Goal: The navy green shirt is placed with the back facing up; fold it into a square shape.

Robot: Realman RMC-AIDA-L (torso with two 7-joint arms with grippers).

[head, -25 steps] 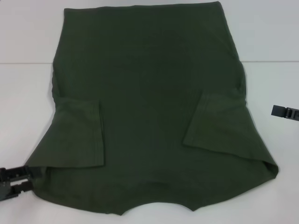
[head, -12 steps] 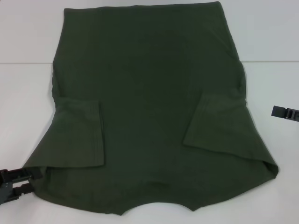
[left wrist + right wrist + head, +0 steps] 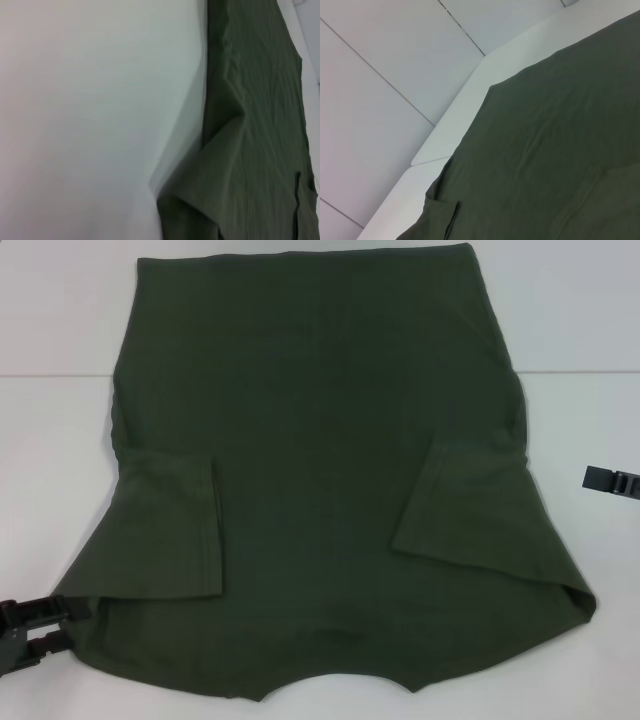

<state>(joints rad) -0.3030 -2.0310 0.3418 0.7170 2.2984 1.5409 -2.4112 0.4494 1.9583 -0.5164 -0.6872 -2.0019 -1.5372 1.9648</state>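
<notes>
the navy green shirt lies flat on the white table, plain side up, filling the centre of the head view from 12 o'clock to 6 o'clock. both short sleeves are already turned inward onto the body: one lies at about 8 o'clock, the other at about 4 o'clock. the near corners flare outward past the body line at 7 o'clock and 5 o'clock, so the outline is not yet straight-sided.

the left gripper sits at 8 o'clock, at the shirt's near-left corner, its tips right at the fabric edge. it is part open, not clenched on the cloth. in the left wrist view the fabric edge rises in a raised fold off the table. the right gripper waits at 3 o'clock, apart from the shirt's right edge; its state cannot be told.

step in hand, as judged: take the left corner for a lengthwise side fold. procedure: pinch all the layers at the corner, lift only enough to clear the table, carry the edge toward the centre line parallel to the side seam, and lay it down without dragging the sleeve out of place.

no containers are in view.
</notes>
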